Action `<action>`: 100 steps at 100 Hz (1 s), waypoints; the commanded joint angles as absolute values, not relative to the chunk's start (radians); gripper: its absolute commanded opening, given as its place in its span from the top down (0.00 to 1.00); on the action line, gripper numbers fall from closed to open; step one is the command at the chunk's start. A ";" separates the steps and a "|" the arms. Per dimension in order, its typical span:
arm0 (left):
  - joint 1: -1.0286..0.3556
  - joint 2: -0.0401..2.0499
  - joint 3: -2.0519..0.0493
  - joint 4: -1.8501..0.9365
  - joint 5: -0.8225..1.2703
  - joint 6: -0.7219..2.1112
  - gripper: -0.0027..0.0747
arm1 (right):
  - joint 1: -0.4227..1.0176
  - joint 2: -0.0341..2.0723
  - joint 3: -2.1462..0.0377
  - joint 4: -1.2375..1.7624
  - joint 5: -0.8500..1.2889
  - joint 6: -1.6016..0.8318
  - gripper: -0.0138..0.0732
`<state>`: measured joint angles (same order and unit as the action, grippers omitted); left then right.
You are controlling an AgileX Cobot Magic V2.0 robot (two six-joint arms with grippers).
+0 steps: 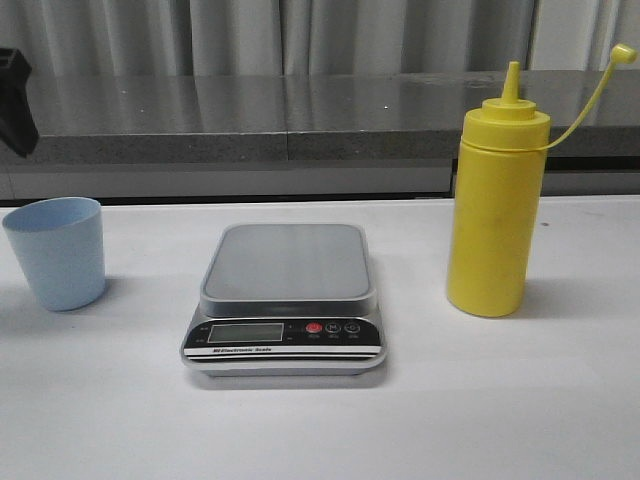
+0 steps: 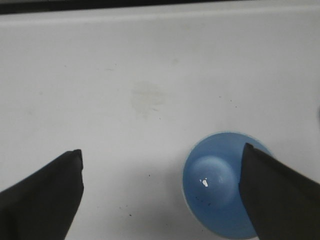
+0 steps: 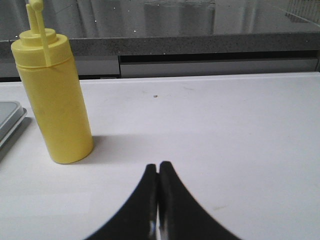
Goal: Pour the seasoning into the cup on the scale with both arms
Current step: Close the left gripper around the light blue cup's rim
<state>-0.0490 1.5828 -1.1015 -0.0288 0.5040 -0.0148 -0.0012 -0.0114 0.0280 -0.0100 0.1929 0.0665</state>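
The pale blue cup [image 1: 57, 252] stands upright on the white table at the left. The silver-grey scale [image 1: 285, 298] lies in the middle with nothing on its platform. The yellow seasoning bottle [image 1: 497, 200] stands upright at the right, its cap hanging off on its strap. My left gripper [image 2: 162, 160] is open and high above the table; the cup [image 2: 220, 185] lies below, partly behind one finger. Only a black part of the left arm [image 1: 15, 95] shows in the front view. My right gripper [image 3: 158, 167] is shut and empty, high over the table, to the right of the bottle [image 3: 52, 100].
A grey stone ledge [image 1: 300, 115] runs along the table's far edge, with a curtain behind it. The scale's corner [image 3: 10, 120] shows beside the bottle in the right wrist view.
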 commanded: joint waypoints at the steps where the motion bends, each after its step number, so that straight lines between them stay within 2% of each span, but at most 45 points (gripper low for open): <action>1: -0.057 1.587 -1.135 -0.048 0.470 -0.012 0.16 | -0.009 -0.030 0.011 -0.011 0.110 0.061 0.92; 37: -0.057 1.698 -1.135 -0.050 0.496 -0.012 0.17 | -0.009 -0.030 0.011 -0.011 0.110 0.061 0.92; 44: -0.057 1.704 -1.135 -0.050 0.502 -0.012 0.20 | -0.009 -0.030 0.011 -0.011 0.110 0.061 0.92; 54: -0.057 1.705 -1.135 -0.058 0.502 -0.012 0.36 | -0.009 -0.030 0.011 -0.011 0.110 0.061 0.92; 77: -0.057 1.705 -1.135 -0.077 0.502 -0.012 0.98 | -0.009 -0.030 0.011 -0.011 0.110 0.061 0.92; 100: -0.057 1.705 -1.170 -0.094 0.541 -0.012 0.99 | -0.009 -0.030 0.011 -0.011 0.110 0.061 0.92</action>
